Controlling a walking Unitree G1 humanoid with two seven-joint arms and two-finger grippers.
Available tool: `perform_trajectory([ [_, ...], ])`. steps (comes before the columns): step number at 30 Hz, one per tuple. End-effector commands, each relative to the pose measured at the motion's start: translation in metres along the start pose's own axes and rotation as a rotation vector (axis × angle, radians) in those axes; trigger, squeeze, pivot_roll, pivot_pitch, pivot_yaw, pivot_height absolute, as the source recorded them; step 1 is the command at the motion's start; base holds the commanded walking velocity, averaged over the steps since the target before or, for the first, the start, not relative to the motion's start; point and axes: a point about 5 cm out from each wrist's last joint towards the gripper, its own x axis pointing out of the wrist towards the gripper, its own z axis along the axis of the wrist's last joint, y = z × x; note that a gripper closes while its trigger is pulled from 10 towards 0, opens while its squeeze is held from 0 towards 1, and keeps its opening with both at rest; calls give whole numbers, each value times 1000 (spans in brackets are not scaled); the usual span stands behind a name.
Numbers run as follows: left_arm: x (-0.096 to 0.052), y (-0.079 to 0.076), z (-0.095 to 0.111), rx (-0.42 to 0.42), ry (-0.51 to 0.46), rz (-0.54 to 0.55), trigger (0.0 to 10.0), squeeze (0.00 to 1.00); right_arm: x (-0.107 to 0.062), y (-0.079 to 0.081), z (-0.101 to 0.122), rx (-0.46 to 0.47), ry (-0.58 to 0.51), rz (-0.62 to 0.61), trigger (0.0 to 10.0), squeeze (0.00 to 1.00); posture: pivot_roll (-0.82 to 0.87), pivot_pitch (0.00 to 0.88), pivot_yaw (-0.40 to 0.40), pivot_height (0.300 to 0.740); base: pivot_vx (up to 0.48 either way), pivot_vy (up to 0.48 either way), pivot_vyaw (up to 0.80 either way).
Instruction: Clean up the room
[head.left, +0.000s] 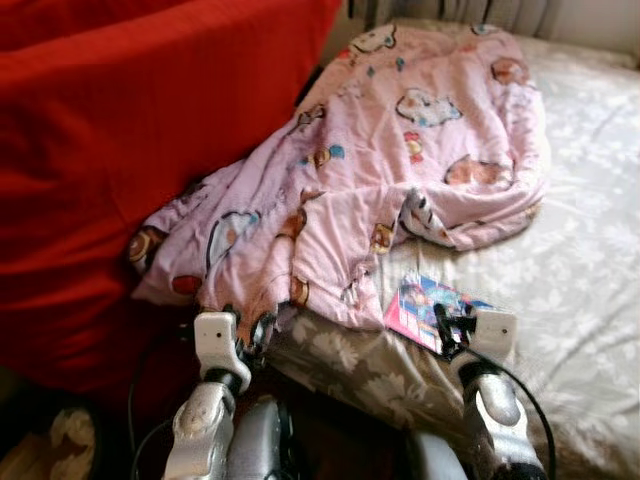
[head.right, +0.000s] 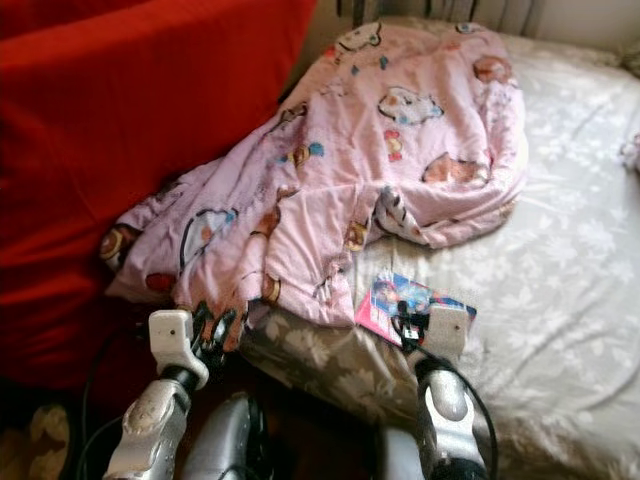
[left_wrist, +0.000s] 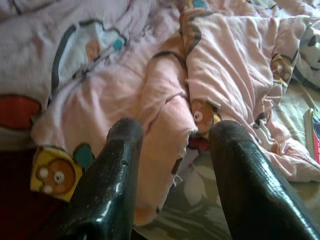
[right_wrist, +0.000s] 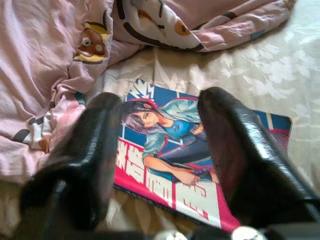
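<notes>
A crumpled pink blanket (head.left: 380, 170) with cartoon prints lies across the bed, its lower edge hanging over the near side. A colourful comic book (head.left: 425, 307) lies flat on the sheet just below the blanket. My right gripper (head.left: 447, 328) is open right over the book's near edge; in the right wrist view its fingers (right_wrist: 235, 150) straddle the cover (right_wrist: 170, 160). My left gripper (head.left: 243, 333) is open at the blanket's hanging corner, and the pink cloth (left_wrist: 165, 120) sits between and just beyond its fingers (left_wrist: 115, 170).
The bed (head.left: 580, 250) has a pale flowered sheet stretching to the right and back. A big red cushion or sofa back (head.left: 110, 130) stands along the left. Dark floor and a patterned item (head.left: 70, 435) lie at the lower left. Black cables hang by both arms.
</notes>
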Motion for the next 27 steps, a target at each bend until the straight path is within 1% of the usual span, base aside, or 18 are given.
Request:
perform_trajectory([
  [1,-2,-2,-3,-13,14,-5,10000,0,-5,-5,-7,4,25,-20,10000,1000,10,158,27,622,0,0,0],
  [10,-1,-4,-4,-12,14,-14,10000,0,-5,-5,-8,0,29,-18,10000,992,7,132,31,622,0,0,0],
  [11,-1,-4,-4,-12,14,-15,10000,0,-5,-5,-8,-4,31,-17,10000,0,7,130,31,622,0,0,0],
  [16,1,-3,-2,-13,5,-14,10000,0,-5,-4,-9,0,36,-14,10000,0,9,131,32,622,0,0,0],
  [24,1,-2,-4,-8,26,-18,10000,0,-4,-2,-9,7,41,-2,10000,0,6,153,32,622,0,0,0],
  [27,3,0,-2,-7,24,-15,10000,0,-4,-2,-10,8,43,-3,10000,0,7,155,33,622,255,0,0],
])
